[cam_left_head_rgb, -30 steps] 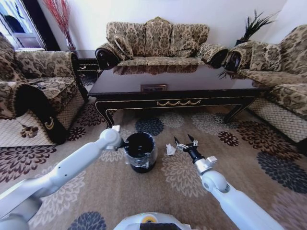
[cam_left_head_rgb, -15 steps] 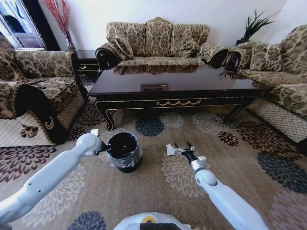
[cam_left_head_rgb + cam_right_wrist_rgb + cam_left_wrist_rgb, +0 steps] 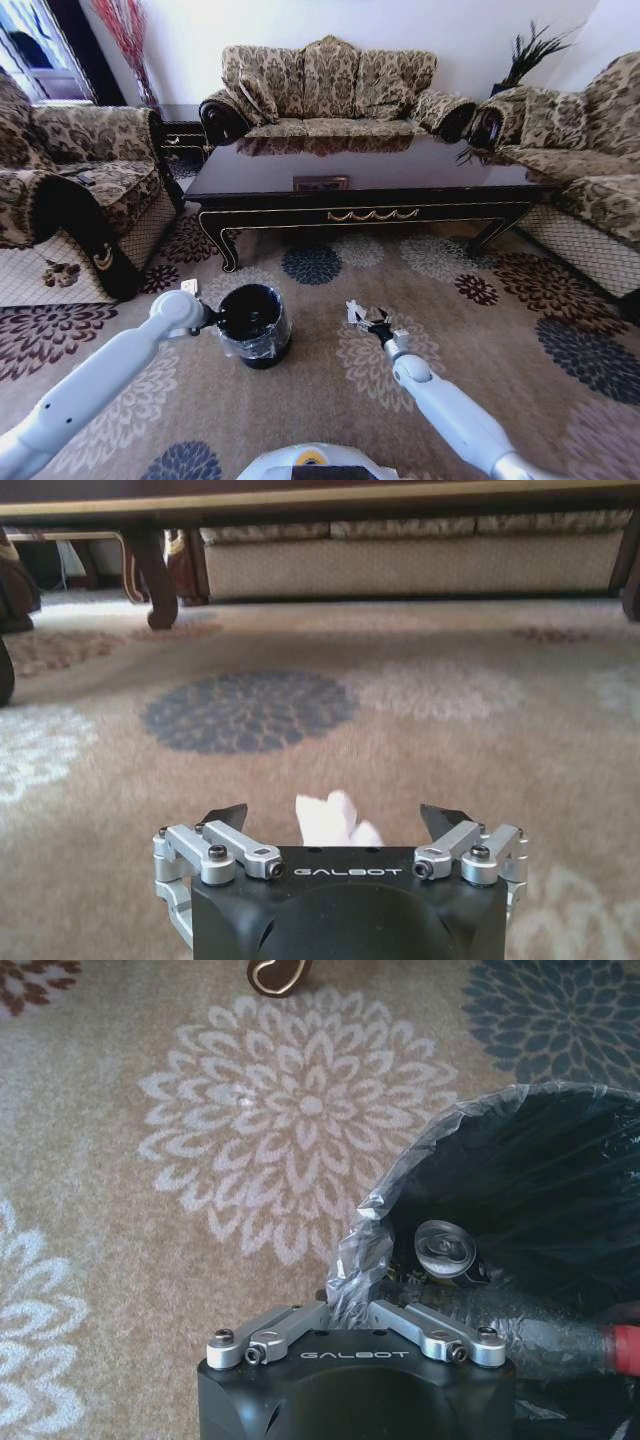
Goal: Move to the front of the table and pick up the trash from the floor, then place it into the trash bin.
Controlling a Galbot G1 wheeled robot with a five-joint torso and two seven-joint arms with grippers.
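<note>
Trash [image 3: 333, 822], a white paper wad, lies on the floor [image 3: 330, 390] before the table [image 3: 370, 170], its lower part hidden behind the right gripper [image 3: 340, 825], whose fingers stand wide apart around it. Left gripper [image 3: 358, 1310] pinches the trash bin [image 3: 250, 322] rim; its fingertips are covered by plastic.

Flower-patterned carpet floor [image 3: 330, 395] — white paper wad [image 3: 354, 312], black trash bin [image 3: 252, 325], coffee table [image 3: 360, 190]
</note>
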